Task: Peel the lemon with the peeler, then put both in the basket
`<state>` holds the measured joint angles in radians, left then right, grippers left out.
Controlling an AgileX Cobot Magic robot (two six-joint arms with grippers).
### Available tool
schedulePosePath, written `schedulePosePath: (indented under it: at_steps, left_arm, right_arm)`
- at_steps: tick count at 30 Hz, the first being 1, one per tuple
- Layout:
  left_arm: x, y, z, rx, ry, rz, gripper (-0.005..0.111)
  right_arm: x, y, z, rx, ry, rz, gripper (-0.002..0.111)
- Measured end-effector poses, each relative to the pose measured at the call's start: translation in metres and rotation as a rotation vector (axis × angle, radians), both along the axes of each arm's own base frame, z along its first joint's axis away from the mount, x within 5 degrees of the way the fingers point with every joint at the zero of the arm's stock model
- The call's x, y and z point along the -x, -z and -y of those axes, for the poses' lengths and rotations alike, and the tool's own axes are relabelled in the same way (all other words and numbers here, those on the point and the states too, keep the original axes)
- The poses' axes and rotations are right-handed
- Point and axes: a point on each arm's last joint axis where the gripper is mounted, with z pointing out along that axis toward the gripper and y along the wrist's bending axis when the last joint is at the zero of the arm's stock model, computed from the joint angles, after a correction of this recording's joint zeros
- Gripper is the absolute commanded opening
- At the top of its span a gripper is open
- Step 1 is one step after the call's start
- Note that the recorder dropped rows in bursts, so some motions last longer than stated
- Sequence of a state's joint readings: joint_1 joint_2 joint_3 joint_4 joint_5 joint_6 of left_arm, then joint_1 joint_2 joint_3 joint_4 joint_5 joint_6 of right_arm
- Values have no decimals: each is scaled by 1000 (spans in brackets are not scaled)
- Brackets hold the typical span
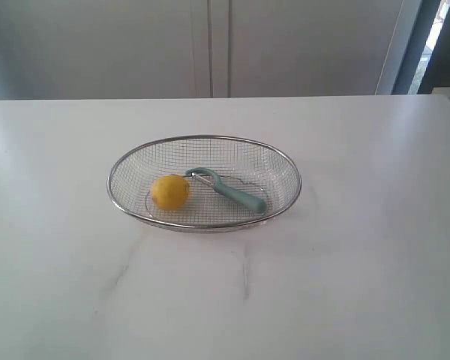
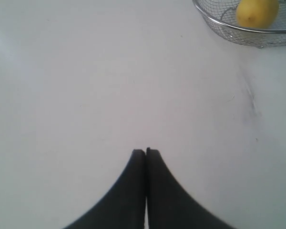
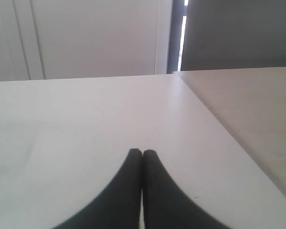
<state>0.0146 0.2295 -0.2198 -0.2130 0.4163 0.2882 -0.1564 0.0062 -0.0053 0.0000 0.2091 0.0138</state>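
Lemon [image 1: 169, 192] and peeler [image 1: 229, 192] are seen lying inside the basket [image 1: 202, 138], which is set in the middle of the counter [image 1: 360, 285]. The lemon is placed toward the basket's left in the exterior view, with the peeler's blade head just beside it and the handle angled rightward. The left end effector [image 2: 146, 151] is closed over bare counter near the basket. The right end effector [image 3: 142, 152] is likewise closed, its tips pressed together.

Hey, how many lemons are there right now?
1. The small bright yellow lemon lies in the silver wire mesh basket, beside the teal-handled metal peeler; none looks hidden.
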Motion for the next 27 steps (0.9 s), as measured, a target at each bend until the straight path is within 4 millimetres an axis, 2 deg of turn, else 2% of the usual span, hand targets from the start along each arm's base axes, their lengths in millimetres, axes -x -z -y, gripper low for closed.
schedulePosePath:
  at_steps: [11, 18, 27]
  left_arm:
    - [17, 12, -1, -10, -29, 148, 0]
    - [17, 25, -1, -13, -28, 112, 0]
    - [16, 26, -3, -21, -48, 106, 0]
  right_arm:
    - [0, 0, 0, -2, 0, 0, 0]
    - [0, 0, 0, -2, 0, 0, 0]
    - [0, 0, 0, -2, 0, 0, 0]
